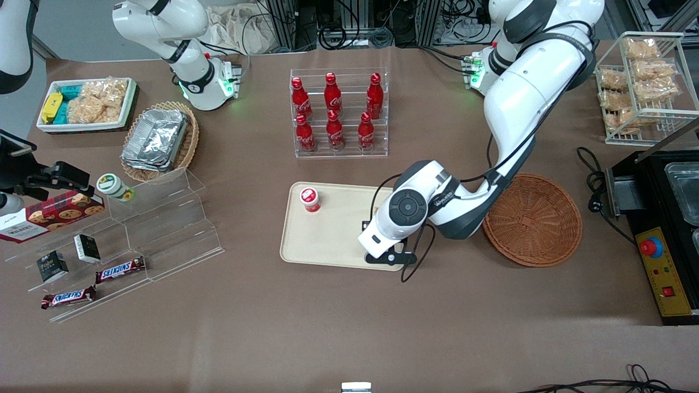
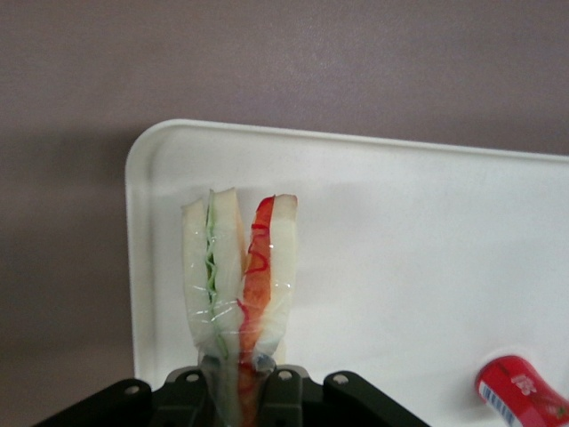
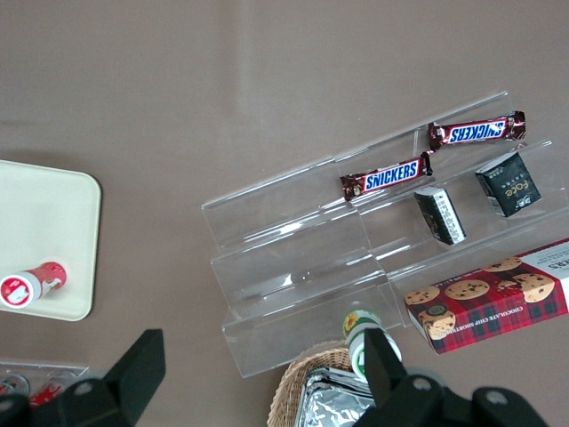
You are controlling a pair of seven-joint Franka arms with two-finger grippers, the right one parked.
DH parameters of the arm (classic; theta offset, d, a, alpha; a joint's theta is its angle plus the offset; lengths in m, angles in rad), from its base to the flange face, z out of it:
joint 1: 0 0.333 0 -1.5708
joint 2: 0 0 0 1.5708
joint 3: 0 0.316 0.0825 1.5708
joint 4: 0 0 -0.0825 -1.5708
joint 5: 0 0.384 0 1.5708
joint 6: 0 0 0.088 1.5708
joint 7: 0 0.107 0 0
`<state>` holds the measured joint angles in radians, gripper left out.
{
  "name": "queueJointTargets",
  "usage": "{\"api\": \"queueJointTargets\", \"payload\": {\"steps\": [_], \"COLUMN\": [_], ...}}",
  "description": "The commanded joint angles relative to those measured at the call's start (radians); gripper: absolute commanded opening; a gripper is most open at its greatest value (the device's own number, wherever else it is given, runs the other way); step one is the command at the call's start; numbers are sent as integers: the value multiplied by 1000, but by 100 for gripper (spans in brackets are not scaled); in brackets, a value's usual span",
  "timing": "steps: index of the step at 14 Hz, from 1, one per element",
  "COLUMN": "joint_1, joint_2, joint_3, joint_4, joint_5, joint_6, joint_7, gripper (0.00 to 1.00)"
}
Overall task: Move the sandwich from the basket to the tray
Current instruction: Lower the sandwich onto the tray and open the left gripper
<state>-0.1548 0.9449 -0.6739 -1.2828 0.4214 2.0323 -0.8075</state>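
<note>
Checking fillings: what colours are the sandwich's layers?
Green and orange-red between white bread, held by gripper; left wrist view.

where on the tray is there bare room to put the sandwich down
The tool grips the sandwich over the tray corner nearest the front camera, at the basket end; the surface there is bare. The middle is bare too. Only the red cup occupies the corner nearer the bottle rack.

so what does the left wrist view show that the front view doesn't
Only the left wrist view shows the sandwich, pinched at its narrow end in the gripper and hanging over a corner of the tray.

Only the front view shows the empty basket beside the tray, the rack of cola bottles, and the arm's wrist covering the gripper and sandwich.

Both show the tray and the small red cup standing on it.
</note>
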Motion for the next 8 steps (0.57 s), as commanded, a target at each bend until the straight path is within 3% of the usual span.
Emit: {"api": "queueJointTargets", "payload": {"steps": [1, 3, 4, 5, 6, 8], "joint_1": [-78, -104, -103, -101, -97, -95], "joint_2": [14, 15, 15, 11, 2, -26], "joint_3": [81, 122, 123, 122, 123, 122], "joint_4": [3, 3, 3, 3, 5, 11], "joint_5": [16, 10, 8, 8, 14, 10], "joint_6": [68, 77, 75, 74, 71, 43], "joint_7": [-42, -55, -53, -52, -49, -53], "gripper": [5, 13, 24, 55, 99, 100]}}
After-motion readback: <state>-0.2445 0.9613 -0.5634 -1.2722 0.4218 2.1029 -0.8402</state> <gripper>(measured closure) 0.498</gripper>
